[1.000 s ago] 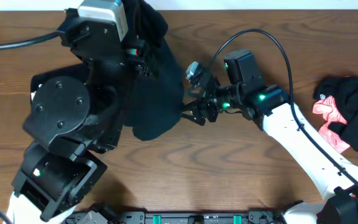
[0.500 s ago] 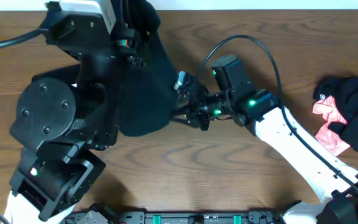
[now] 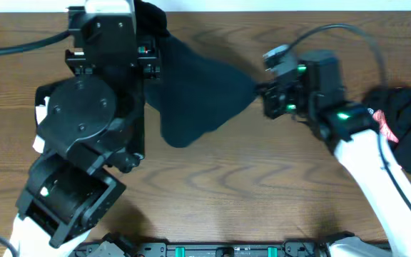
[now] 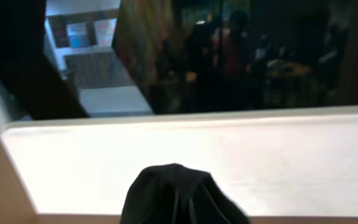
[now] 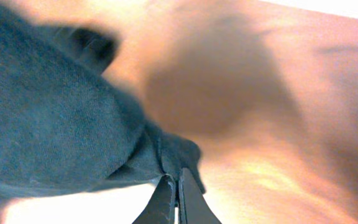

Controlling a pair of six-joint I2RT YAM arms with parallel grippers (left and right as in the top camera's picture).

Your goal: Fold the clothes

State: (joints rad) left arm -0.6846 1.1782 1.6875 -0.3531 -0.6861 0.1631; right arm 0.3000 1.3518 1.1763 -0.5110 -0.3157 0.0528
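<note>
Right fingers (image 5: 162, 202) pinch the cloth (image 3: 198, 100) at its right corner, right arm (image 3: 362, 157) reaching in slanted downward. Left arm (image 3: 84, 121) towers over its left edge, with the left fingers hidden, so I cannot tell their grip.

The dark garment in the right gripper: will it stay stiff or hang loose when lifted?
Probably floppy: the dark garment tapers to the corner pinched by the right gripper and bulges into a soft lobe elsewhere. Likely light, since a small pinch pulls it out. Its matte knit looks unlikely to slip.
</note>
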